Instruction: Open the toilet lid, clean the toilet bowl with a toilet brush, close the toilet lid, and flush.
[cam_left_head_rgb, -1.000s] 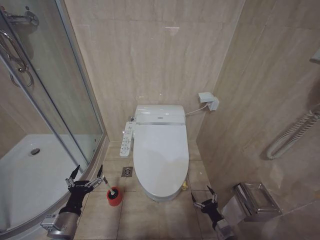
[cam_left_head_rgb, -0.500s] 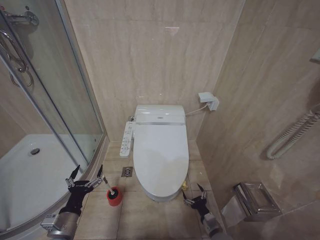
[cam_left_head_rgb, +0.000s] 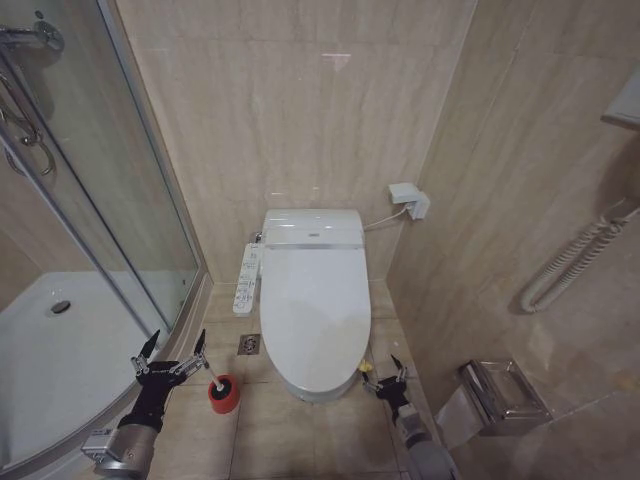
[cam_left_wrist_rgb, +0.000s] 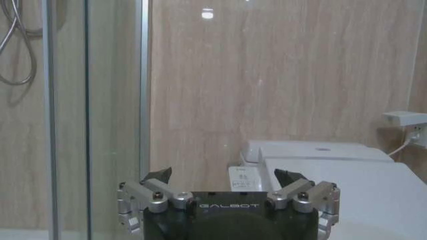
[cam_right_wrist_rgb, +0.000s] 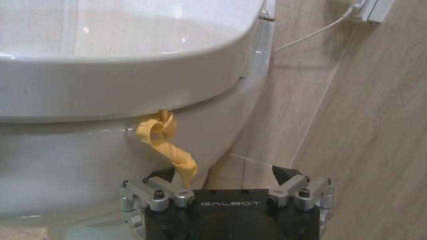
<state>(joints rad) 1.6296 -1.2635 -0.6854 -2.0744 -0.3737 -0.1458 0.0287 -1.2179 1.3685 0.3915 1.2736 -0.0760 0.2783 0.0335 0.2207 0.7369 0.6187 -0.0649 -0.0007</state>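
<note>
A narrow bathroom with beige tiled walls and floor; the toilet lid (cam_left_head_rgb: 314, 315) lies shut over the toilet bowl (cam_left_head_rgb: 318, 388) at the back wall, a button panel (cam_left_head_rgb: 245, 279) on its left side; a yellow strap (cam_right_wrist_rgb: 166, 145) hangs from the lid's front right edge; the right gripper (cam_left_head_rgb: 384, 374) sits low just beside that strap, fingers spread; the left gripper (cam_left_head_rgb: 171, 350) hovers spread by the glass shower door (cam_left_head_rgb: 110, 190), above the floor; the toilet brush (cam_left_head_rgb: 218, 386) stands in its red holder (cam_left_head_rgb: 224, 396) near it.
</note>
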